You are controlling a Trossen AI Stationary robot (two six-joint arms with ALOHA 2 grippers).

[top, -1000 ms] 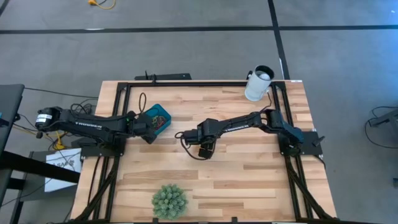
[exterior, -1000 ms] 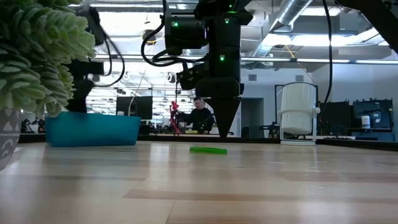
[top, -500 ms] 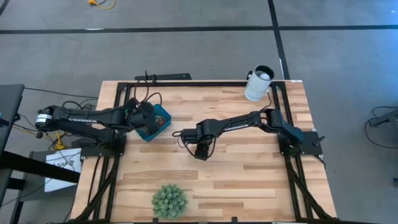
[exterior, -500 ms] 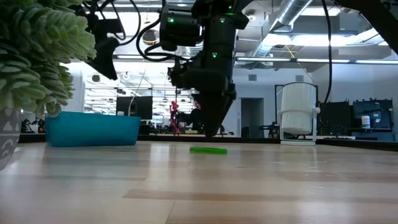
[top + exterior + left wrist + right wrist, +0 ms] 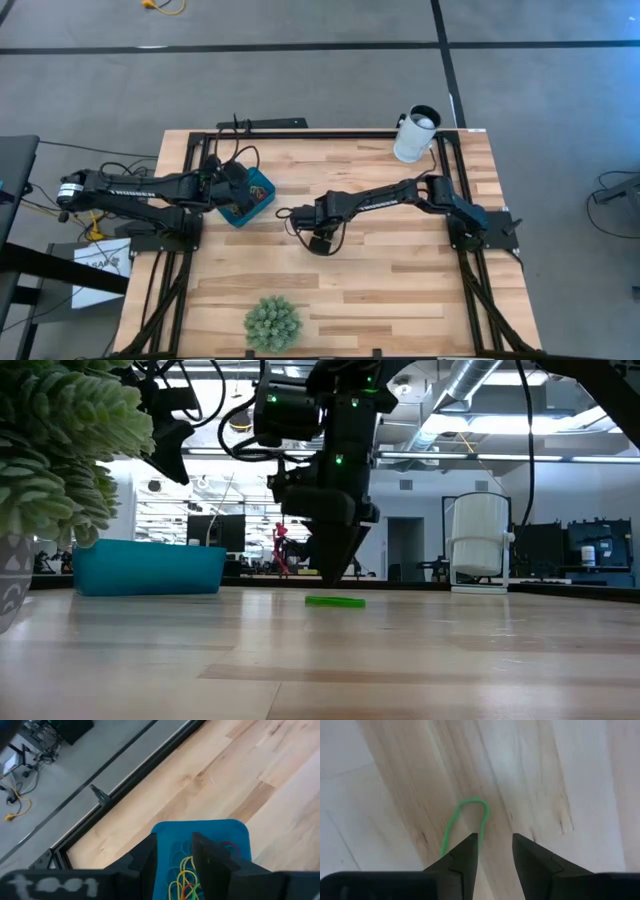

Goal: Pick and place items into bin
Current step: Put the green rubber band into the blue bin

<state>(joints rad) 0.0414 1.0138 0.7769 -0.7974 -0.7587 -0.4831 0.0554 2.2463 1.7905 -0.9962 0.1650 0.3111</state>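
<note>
A: Where do you have the right gripper (image 5: 495, 851)?

B: You hold it low near the table's (image 5: 400, 290) middle, fingers apart, tips pointing down at a green band (image 5: 464, 822). The loop lies flat on the wood just ahead of the fingertips, not gripped. In the low view the band (image 5: 335, 601) sits just beside the tips.

A: And your left gripper (image 5: 174, 854)?

B: You have it above the bin (image 5: 252, 195), fingers slightly parted, nothing between them. The bin (image 5: 235, 832) sits at the table's left side and holds yellow, red and green bands (image 5: 186, 872).
</note>
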